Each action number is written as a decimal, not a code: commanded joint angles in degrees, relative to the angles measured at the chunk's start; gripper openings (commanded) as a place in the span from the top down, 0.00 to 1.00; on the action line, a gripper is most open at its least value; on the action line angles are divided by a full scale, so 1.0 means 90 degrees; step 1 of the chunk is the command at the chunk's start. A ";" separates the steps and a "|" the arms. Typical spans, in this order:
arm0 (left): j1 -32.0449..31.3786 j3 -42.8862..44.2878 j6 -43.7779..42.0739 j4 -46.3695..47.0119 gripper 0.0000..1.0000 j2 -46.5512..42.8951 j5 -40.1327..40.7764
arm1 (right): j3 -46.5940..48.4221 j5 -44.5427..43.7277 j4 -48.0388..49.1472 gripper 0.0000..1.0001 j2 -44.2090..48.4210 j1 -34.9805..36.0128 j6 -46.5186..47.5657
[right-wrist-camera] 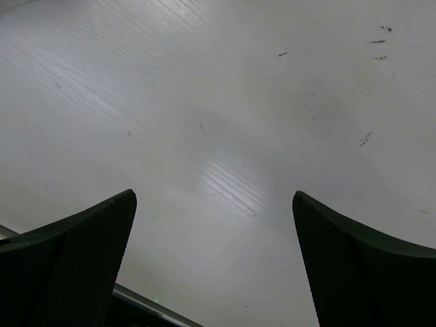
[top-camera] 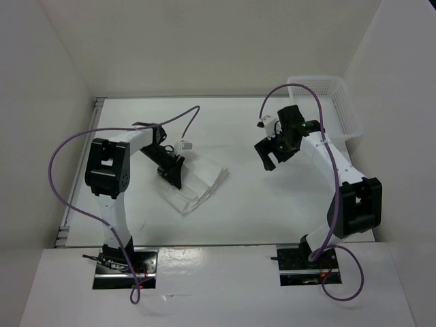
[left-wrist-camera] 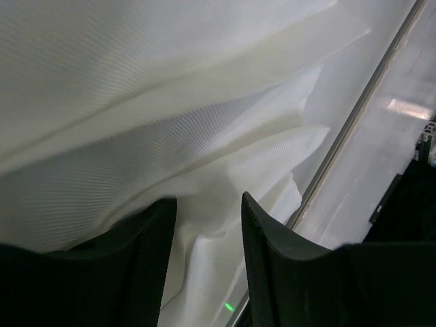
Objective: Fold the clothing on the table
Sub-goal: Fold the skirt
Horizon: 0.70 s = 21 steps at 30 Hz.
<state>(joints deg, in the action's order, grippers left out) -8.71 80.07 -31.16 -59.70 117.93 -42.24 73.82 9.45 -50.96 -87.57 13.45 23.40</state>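
Clothing [top-camera: 197, 185] lies left of centre on the table [top-camera: 272, 218], under the left gripper [left-wrist-camera: 208, 201]: jaws half-spread, fabric in the gap, grip unconfirmed. Right gripper [right-wrist-camera: 214, 197] gapes wide, empty. Recommend confirming a firm pinch before folding.

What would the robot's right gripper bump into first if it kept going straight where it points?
Most likely the table. The right gripper is open, and only bare tabletop shows between its fingers. How far away the table is, I can't tell.

clothing [top-camera: 199, 188] on table [top-camera: 259, 208] left of centre, left tool [top-camera: 173, 180] at its left end, right tool [top-camera: 270, 161] above table right of centre, basket [top-camera: 328, 102] at far right corner
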 commanded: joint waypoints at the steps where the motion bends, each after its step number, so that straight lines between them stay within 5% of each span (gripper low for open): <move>1: 0.0050 0.0856 -0.0298 -0.0358 0.50 -0.0797 0.0046 | 0.0157 0.0102 0.0262 0.01 0.0091 -0.0001 -0.0031; 7: 0.0050 0.2478 -0.0308 -0.1169 0.48 -0.1179 -0.0501 | 0.0157 0.0044 0.0262 0.01 0.0208 -0.0001 -0.0031; 21: 0.0050 0.1435 0.0101 0.0576 0.48 0.0431 -0.0785 | -0.0019 -0.0191 0.0203 0.01 0.0326 -0.0001 -0.0031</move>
<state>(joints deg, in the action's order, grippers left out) -8.43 92.99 -31.07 -60.10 120.77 -47.72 73.82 8.34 -50.59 -86.85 13.45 23.40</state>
